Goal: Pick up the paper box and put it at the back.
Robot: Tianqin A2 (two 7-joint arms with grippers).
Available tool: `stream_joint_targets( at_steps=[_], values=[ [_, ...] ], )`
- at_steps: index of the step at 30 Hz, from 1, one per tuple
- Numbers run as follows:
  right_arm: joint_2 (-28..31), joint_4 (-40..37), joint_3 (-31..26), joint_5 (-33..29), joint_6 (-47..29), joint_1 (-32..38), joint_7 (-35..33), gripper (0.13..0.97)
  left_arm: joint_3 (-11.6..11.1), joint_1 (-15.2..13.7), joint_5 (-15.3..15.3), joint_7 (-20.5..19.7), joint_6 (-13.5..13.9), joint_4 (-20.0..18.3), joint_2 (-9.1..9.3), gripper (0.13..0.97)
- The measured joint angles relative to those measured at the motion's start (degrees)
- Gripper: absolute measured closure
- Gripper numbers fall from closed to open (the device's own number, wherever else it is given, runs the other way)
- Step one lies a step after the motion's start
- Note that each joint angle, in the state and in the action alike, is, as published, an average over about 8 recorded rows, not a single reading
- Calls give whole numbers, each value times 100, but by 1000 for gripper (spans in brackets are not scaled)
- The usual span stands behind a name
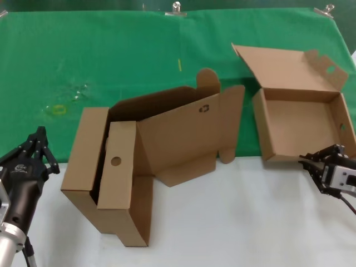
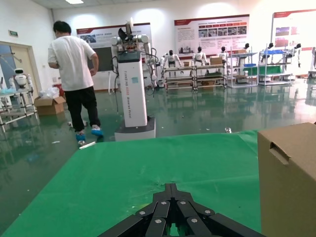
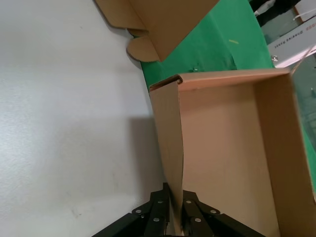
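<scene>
The paper box [image 1: 300, 119] lies open at the right, its lid tilted back, its base on the green cloth [image 1: 111, 55] at the edge of the white strip. My right gripper [image 1: 311, 162] is at the box's near wall. In the right wrist view its jaws [image 3: 175, 195] stand one on each side of that wall [image 3: 170, 148], closed on it, with the box's inside [image 3: 227, 138] beyond. My left gripper [image 1: 40, 136] is parked at the far left, shut and empty, and its tips [image 2: 171, 190] point over the cloth.
A large brown carton [image 1: 167, 133] with a recycling mark lies open in the middle, with a flat box with a round hole [image 1: 118, 167] tucked in it. Its corner shows in the left wrist view [image 2: 289, 182]. Metal clips [image 1: 177, 8] hold the cloth's far edge. White tabletop [image 1: 233, 222] runs along the front.
</scene>
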Motion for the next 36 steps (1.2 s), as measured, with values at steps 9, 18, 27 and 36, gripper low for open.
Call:
stream_joint_targets(
  at_steps=[9,18,27,36],
  values=[
    [-94,-260,-232,-13,110,294,28,906,0,0,0,0,0,0,0,955],
    [533,758,35,389,124,-515,51,799,0,0,0,0,0,0,0,955],
    [897,2200,1079,1362,110,-1816,-271,623,0,0,0,0,0,0,0,945],
    [636,2165,1025,1430,396,-1790,-53,428,0,0,0,0,0,0,0,876]
  ],
)
